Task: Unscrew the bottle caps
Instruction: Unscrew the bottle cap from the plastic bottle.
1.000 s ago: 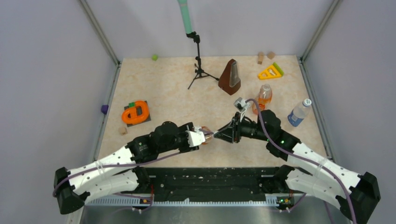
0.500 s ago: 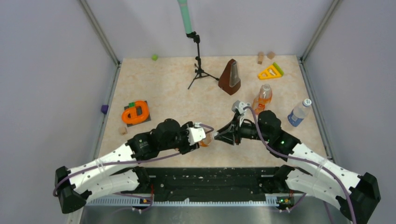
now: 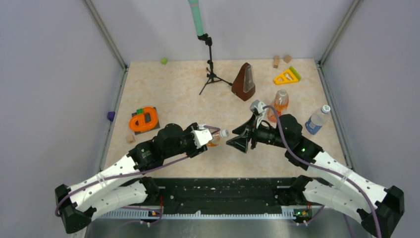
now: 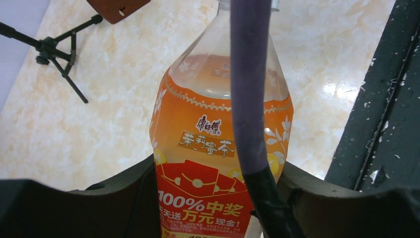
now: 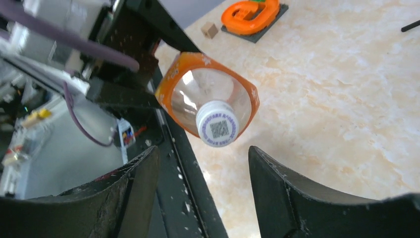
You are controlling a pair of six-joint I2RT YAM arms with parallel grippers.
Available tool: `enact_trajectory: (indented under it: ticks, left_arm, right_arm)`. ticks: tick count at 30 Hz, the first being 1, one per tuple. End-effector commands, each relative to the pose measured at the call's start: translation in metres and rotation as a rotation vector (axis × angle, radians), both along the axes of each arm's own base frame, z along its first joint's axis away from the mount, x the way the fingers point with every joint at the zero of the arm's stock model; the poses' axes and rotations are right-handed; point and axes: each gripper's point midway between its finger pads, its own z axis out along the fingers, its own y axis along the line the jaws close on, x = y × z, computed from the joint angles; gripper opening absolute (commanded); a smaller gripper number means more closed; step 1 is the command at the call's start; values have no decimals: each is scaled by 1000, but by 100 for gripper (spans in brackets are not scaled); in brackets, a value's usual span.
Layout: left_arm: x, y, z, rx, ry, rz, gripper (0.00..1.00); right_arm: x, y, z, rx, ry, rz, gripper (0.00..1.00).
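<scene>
Left wrist view puts the left gripper (image 4: 213,208) at the bottom of the frame, clamped on the lower body of the squat orange bottle (image 4: 218,129), with a dark finger pressed to each side of the label. A purple cable (image 4: 250,99) hangs in front of the bottle and hides a strip of it. The neck is cut off by the upper edge, so no cap shows from this side. The bottle has a clear shoulder, orange liquid, and an orange and red label with Chinese print. From the right wrist, the bottle is held off the table and roughly level. Its white cap (image 5: 217,124) sits on the neck facing the camera, with a square printed code on top; how tight it sits cannot be told. The right gripper (image 5: 202,154) has its jaws spread wider than the cap and touches nothing. From above, both grippers face each other over the near middle of the table (image 3: 173,99). The slim orange bottle (image 3: 280,103) stands behind the right wrist, near the metronome (image 3: 244,82). The clear bottle (image 3: 316,120) is near the right edge.
</scene>
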Motion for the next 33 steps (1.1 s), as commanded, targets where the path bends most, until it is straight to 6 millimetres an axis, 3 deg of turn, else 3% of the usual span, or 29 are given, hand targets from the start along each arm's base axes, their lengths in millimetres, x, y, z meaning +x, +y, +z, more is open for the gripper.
enact_trajectory:
  ticks: [1, 4, 9, 13, 18, 23, 27, 33]
  left_arm:
    - [39, 20, 30, -8, -213, 184, 0]
    - [39, 19, 30, -5, -249, 167, 0]
    - [42, 22, 35, -1, -341, 187, 0]
    - [41, 22, 41, -9, -379, 200, 0]
    - [44, 23, 42, 5, -395, 235, 0]
    - [46, 22, 40, 29, -402, 245, 0]
    - [50, 26, 39, 60, -402, 271, 0]
    - [48, 31, 40, 48, -401, 286, 0]
  right_arm:
    - [8, -4, 36, 165, 77, -124, 65]
    - [18, -8, 43, 237, 147, -209, 64]
    - [17, 5, 44, 294, 281, -185, 60]
    - [22, 9, 34, 284, 331, -200, 56]
    - [13, 12, 24, 246, 349, -150, 56]
    - [9, 13, 19, 212, 344, -123, 49]
    - [3, 16, 16, 182, 347, -84, 52]
    - [2, 0, 14, 130, 301, -138, 56]
